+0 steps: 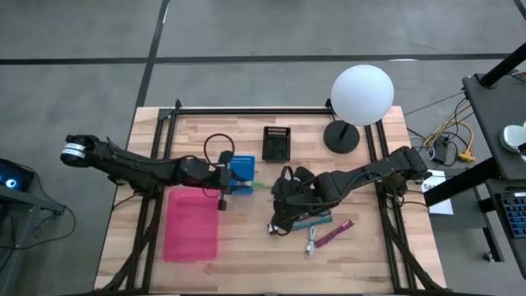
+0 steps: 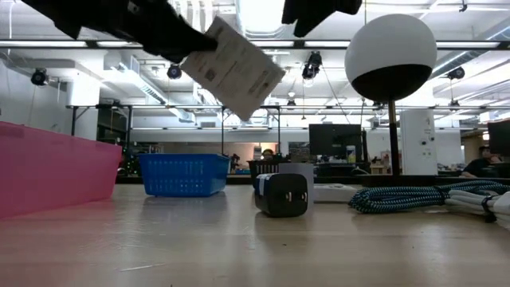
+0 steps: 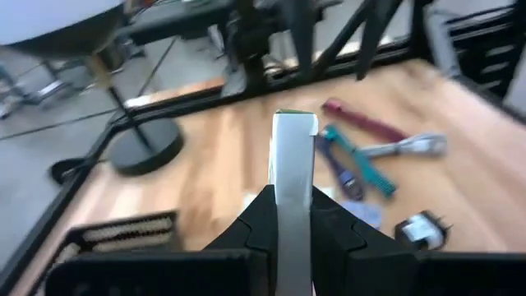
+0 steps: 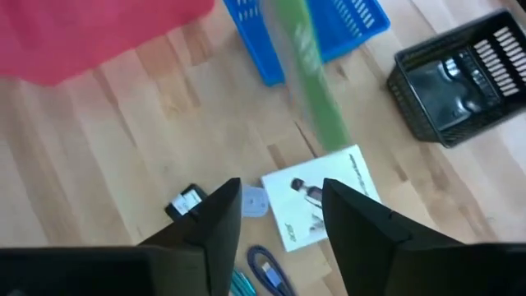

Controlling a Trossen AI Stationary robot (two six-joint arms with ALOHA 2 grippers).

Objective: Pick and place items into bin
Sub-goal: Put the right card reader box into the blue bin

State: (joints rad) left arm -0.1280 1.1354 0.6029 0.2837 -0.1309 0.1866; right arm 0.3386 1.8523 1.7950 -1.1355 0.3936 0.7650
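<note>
— Left end effector (image 3: 292, 215)?
— I see it clamped on a white packet (image 3: 293, 168), raised beside blue bin (image 1: 241, 173).
— R end effector (image 4: 275, 215)?
— Fingers apart, empty, above another packet (image 4: 323, 196) on worktop (image 1: 246, 255).

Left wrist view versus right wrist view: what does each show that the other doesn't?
Only the left wrist view: the lamp base, the red strip, and the left gripper shut on a packet seen edge-on. Only the right wrist view: the blue bin, the pink bin, a second packet lying flat below the open right gripper. Both: the black basket and the table.
</note>
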